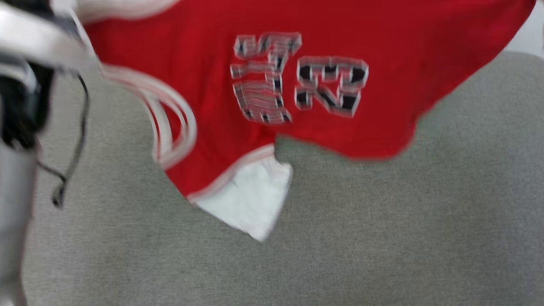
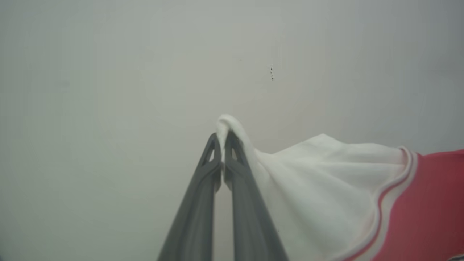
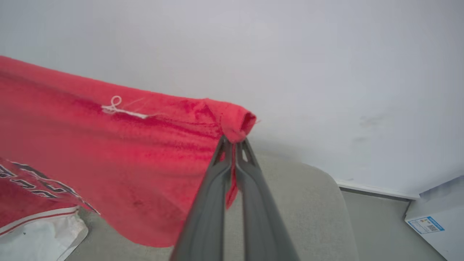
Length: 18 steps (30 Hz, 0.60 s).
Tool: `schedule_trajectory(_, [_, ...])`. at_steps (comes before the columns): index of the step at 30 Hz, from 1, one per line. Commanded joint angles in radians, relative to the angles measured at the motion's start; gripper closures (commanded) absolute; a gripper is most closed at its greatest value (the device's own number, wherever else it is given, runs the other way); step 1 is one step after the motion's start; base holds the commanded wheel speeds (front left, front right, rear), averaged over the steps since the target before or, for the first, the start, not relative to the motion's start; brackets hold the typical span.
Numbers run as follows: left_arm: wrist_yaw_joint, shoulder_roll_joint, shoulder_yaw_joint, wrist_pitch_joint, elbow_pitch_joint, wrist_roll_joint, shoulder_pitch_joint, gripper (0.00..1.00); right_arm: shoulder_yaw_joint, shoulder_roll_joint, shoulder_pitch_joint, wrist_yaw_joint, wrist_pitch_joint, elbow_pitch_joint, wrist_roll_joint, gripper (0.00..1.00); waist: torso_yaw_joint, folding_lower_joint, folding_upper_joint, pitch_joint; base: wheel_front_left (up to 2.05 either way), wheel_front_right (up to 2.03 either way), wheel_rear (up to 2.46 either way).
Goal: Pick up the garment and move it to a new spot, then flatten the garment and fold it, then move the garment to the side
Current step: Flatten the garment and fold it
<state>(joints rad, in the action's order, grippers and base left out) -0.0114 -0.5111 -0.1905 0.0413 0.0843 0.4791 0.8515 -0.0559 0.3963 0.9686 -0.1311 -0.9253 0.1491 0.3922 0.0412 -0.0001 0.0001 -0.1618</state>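
**Garment suspended between two grippers above the work surface.** The red garment (image 1: 204, 85) is shown lifted clear of the grey cloth-covered surface (image 1: 382, 238) and stretched across the far part of the head view. Its black, white-outlined print (image 1: 297, 78) is turned toward the camera but blurred. The left gripper (image 2: 222, 139) is seen with its fingers pressed together on the tip of one white sleeve (image 2: 319, 181). The right gripper (image 3: 233, 145) is closed likewise, a rolled red edge (image 3: 237, 125) being pinched between its tips. The two hold points lie well apart, so the cloth is drawn taut along its upper line. This is judged to be done so that the shirt can be carried and laid down open rather than bunched. A second white sleeve (image 1: 250, 199) is left hanging at the near side, just above the surface or touching it. Which cannot be told. A labelled carton (image 3: 435, 214) is seen on the floor at the right.
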Motion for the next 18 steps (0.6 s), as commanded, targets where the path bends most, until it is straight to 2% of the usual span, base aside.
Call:
schedule_trajectory(1, [0.009,-0.008,-0.001,0.0,0.038,-0.009,0.061,1.0,0.0,0.005,0.039,0.001,0.019,0.013,-0.01,1.0,0.015,0.0001,-0.0001,-0.031,0.0,0.0,0.0])
schedule_trajectory(8, [0.042,-0.014,-0.032,-0.017,0.238,-0.073,0.401,1.0,0.013,-0.013,0.224,0.001,0.13,0.067,-0.051,1.0,0.045,0.0001,-0.0001,-0.182,0.0,0.0,0.0])
schedule_trajectory(18, [0.05,-0.055,-0.038,-0.05,0.384,-0.145,0.772,1.0,-0.005,-0.038,0.504,0.001,0.385,0.161,-0.094,1.0,0.104,0.0001,-0.0001,-0.431,0.0,0.0,0.0])
